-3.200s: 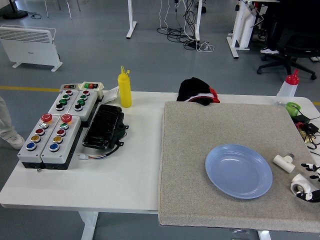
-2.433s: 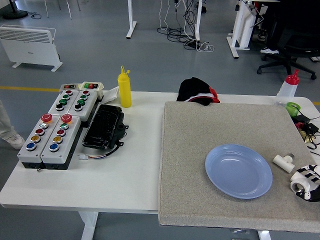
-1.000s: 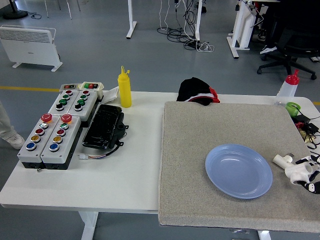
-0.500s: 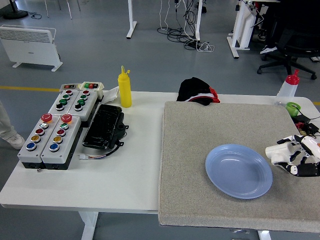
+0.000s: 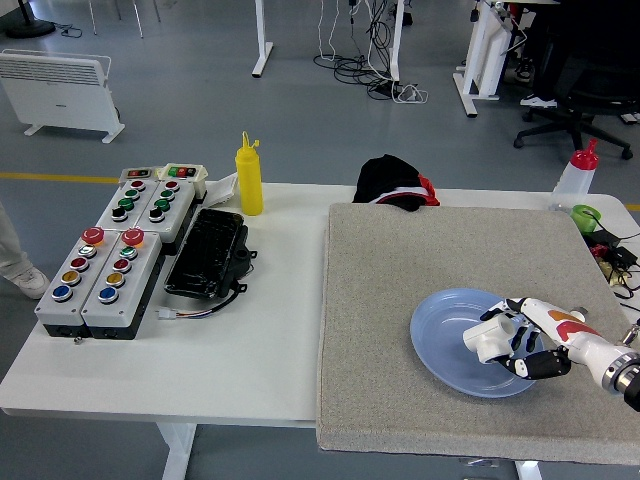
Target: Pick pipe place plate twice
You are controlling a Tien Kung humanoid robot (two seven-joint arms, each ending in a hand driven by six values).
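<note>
Gripping the white plastic pipe fitting [image 5: 487, 341], right hand [image 5: 520, 342] hovers over the pale blue round plate [image 5: 450, 330] on the grey mat [image 5: 400, 260]. Fitting looks light, rigid, smooth, likely slippery; grip across the body. Left hand out of view.

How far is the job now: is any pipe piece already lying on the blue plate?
Nothing is visibly lying on the blue plate yet. The right hand holds a white pipe piece over the plate, not released. A second pipe piece is partly visible on the mat behind the right forearm, so both placements remain.
</note>
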